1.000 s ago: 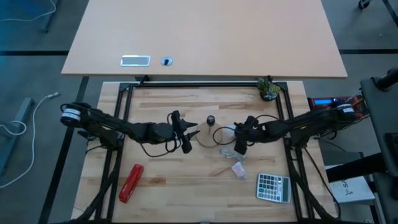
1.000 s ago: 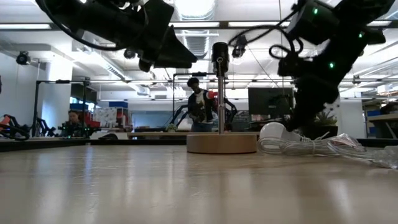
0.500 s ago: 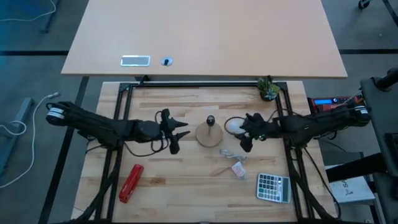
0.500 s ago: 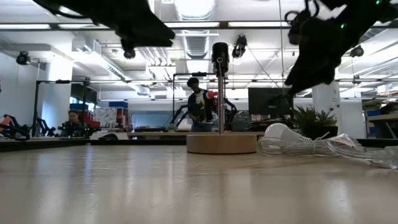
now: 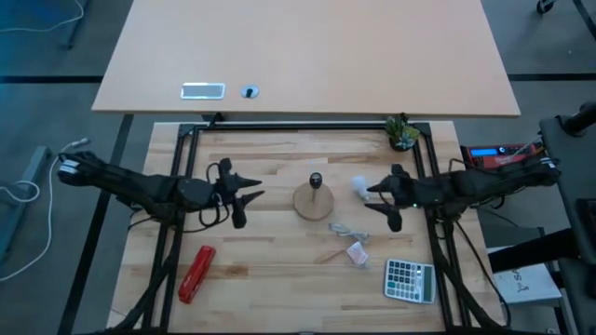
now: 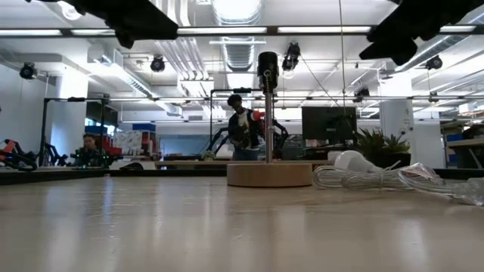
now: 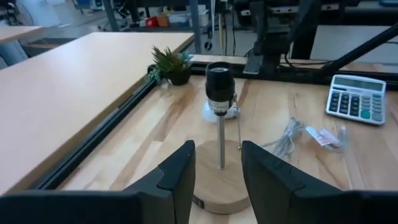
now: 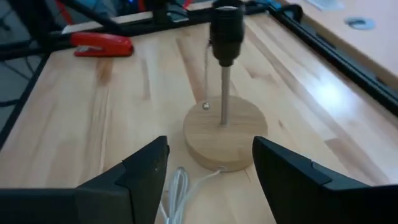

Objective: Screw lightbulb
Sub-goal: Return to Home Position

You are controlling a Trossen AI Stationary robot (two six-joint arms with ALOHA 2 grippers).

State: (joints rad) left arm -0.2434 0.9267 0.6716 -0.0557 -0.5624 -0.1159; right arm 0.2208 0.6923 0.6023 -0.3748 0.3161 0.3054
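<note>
Lightbulb lies sideways (neck direction unclear) — left gripper, right gripper both spread.

My high camera hung above the table and looked straight down, far enough off to take in its whole top and both my arms. My low camera sat at table-top height, facing level across the wood into the room. My left wrist camera looked past my left gripper towards the calculator. My right wrist camera faced the opposite way, past my right gripper towards the stapler. All four shared the lamp, nearest in the wrist views.
</note>
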